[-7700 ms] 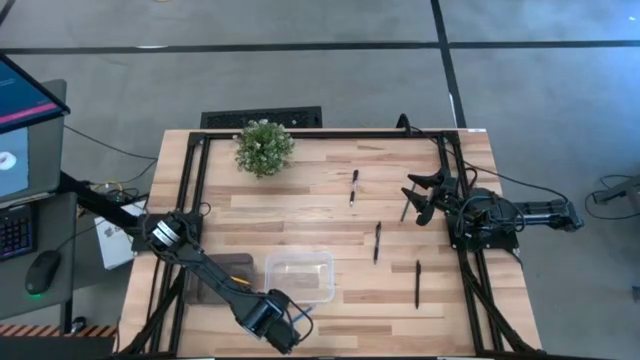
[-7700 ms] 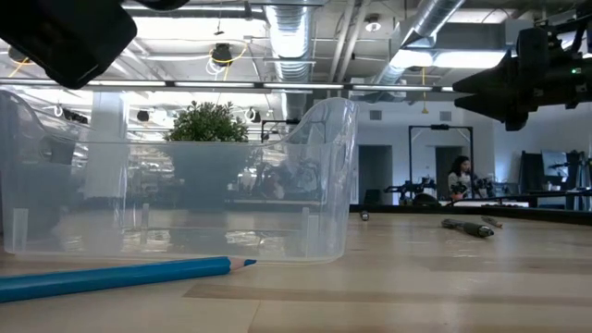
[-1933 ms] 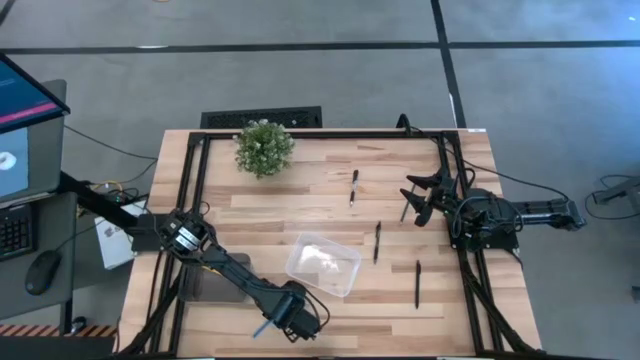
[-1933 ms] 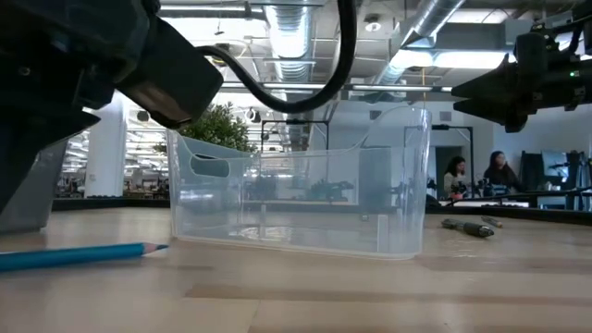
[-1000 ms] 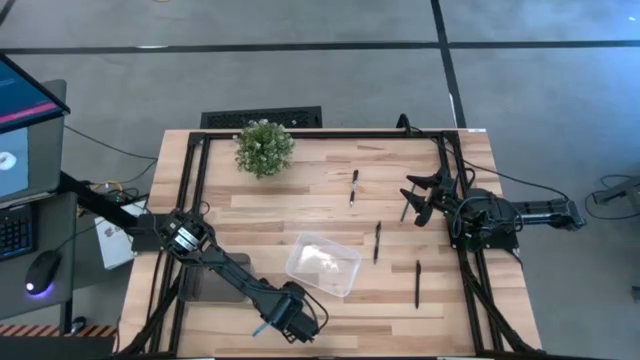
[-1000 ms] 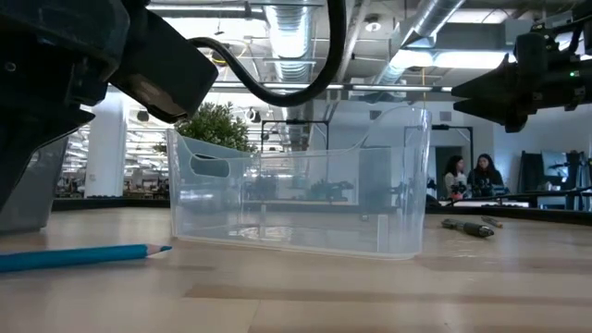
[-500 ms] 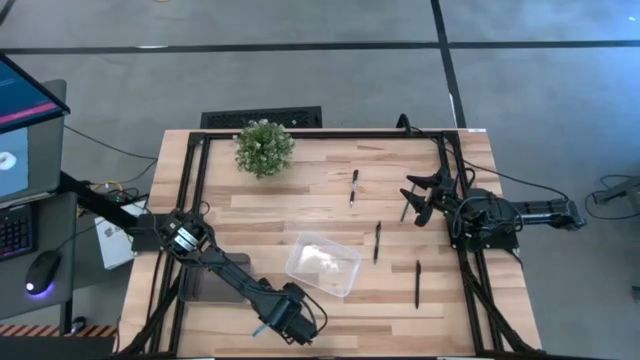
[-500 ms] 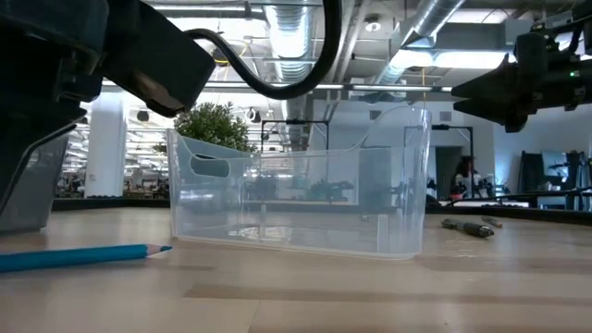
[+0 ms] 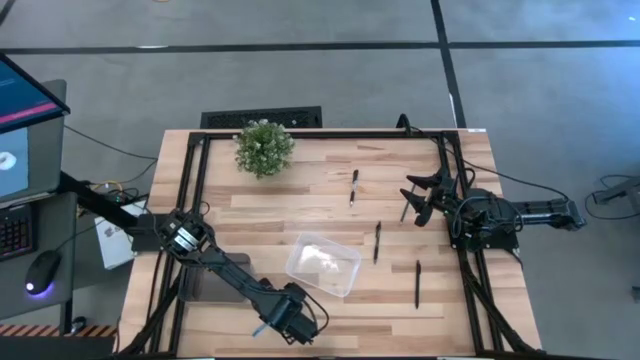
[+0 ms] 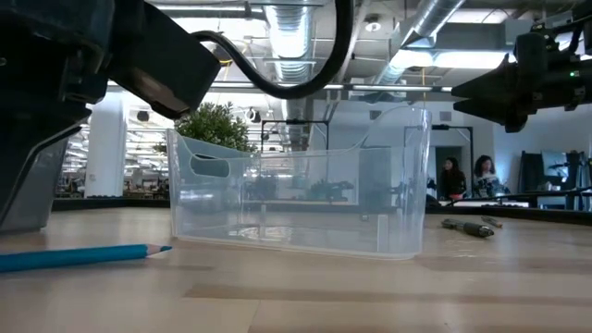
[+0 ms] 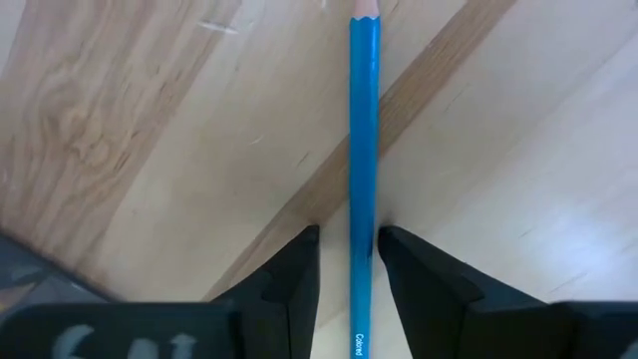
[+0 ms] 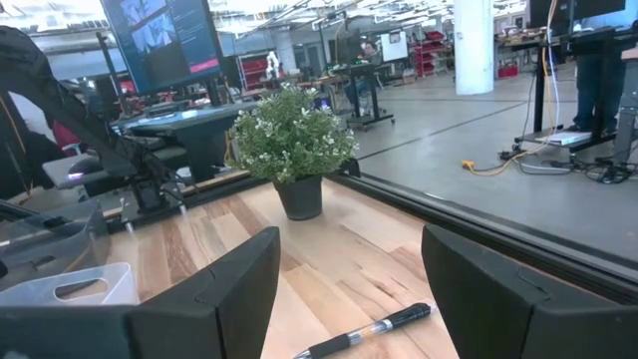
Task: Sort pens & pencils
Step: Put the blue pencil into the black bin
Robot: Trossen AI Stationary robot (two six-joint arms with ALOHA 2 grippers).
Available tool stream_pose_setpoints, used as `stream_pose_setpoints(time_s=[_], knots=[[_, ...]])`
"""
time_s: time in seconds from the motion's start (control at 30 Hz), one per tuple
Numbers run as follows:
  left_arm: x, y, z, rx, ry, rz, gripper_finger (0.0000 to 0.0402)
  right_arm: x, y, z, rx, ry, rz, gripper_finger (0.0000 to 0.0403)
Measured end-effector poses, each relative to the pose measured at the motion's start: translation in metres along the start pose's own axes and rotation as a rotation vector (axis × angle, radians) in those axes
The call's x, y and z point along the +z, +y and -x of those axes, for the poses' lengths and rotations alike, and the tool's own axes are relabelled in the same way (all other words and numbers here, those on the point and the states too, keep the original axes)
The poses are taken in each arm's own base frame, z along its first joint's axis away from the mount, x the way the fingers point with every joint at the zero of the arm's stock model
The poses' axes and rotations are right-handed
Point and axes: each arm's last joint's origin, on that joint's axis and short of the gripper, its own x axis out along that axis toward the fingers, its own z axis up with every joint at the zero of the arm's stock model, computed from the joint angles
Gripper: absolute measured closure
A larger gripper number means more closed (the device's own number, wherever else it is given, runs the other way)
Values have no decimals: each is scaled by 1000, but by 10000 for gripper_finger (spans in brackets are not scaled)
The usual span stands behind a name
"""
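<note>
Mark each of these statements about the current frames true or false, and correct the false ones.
1. The left gripper straddles the blue pencil. True.
2. The blue pencil is inside the clear bin. False: it lies on the table, outside the bin.
3. The right gripper is shut on a pen. False: its fingers are open and empty, held above the table near the right edge.
4. Three black pens lie on the table right of the bin. True.
5. The plant stands at the table's front edge beside the left gripper. False: it stands at the far edge, away from both grippers.
</note>
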Motion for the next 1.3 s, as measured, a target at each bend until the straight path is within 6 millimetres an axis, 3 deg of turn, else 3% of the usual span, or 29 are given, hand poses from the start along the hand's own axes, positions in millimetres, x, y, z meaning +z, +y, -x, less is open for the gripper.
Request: stream_pose_setpoints(time_s=[0.43, 0.6, 1.03, 1.3], knots=[[0, 2, -7, -17, -5, -2, 393, 0, 0, 0, 3, 1, 0, 135], [-2, 7, -15, -37, 33, 43, 389, -1, 0, 0, 5, 9, 4, 135], [0, 7, -11, -38, 24, 11, 396, -7, 2, -4, -4, 76, 40, 135], [3, 0, 10, 22, -12, -89, 396, -4, 2, -5, -3, 43, 23, 135]])
